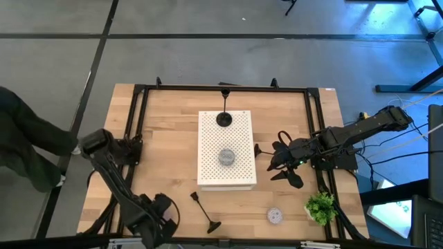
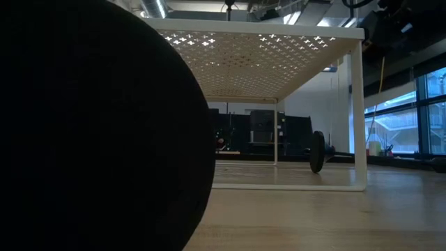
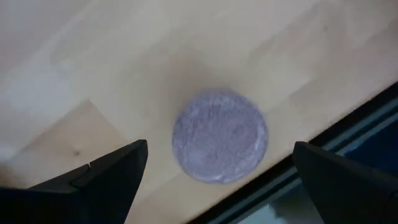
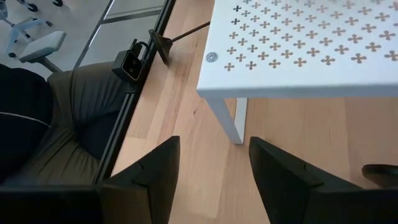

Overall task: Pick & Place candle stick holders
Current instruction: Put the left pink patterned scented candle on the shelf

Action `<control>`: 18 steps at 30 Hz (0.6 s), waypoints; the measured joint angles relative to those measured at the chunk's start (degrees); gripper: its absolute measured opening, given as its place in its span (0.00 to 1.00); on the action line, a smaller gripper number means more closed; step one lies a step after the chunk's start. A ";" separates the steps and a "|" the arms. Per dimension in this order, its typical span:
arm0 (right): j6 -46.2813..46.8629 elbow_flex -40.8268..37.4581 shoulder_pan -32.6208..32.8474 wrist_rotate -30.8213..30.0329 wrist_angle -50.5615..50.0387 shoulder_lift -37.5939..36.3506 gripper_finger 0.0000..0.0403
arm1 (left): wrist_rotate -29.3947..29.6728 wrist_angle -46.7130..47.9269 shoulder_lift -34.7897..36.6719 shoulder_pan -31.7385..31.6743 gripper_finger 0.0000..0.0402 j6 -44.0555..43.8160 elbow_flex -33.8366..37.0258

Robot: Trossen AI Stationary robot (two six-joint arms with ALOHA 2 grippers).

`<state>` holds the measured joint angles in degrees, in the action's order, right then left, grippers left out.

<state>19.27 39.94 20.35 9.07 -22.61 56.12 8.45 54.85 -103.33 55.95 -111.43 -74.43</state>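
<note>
A lavender puck lies flat on the wooden table near its front edge. My left gripper is open above it, one finger on each side, apart from it. In the high view my left gripper partly hides this puck. A black holder stands on the white board, and a grey puck lies there too. Another black holder lies on its side on the table. A pale puck lies at the front right. My right gripper is open and empty to the right of the board.
The white perforated board stands on thin legs at the table's middle. A small green plant stands at the front right. A black frame runs around the table. A person in dark clothing is beyond the left edge.
</note>
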 joint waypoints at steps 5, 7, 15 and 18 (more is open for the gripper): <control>-0.26 0.00 -0.10 -0.01 0.15 0.00 0.48 | 0.48 -4.21 0.79 -0.71 1.00 2.61 2.33; -0.26 0.00 -0.10 -0.01 0.15 0.00 0.48 | -0.67 -4.22 -0.67 -1.72 1.00 4.59 2.68; 0.72 0.00 1.16 0.01 0.04 0.00 0.48 | -5.39 -4.36 -3.19 -4.07 1.00 8.59 2.72; 0.76 0.00 1.19 0.01 0.06 0.00 0.48 | -6.04 -4.34 -3.16 -3.70 1.00 7.96 2.72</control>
<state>20.02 39.94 21.54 9.08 -22.55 56.12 2.42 50.52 -106.50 52.24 -103.47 -71.70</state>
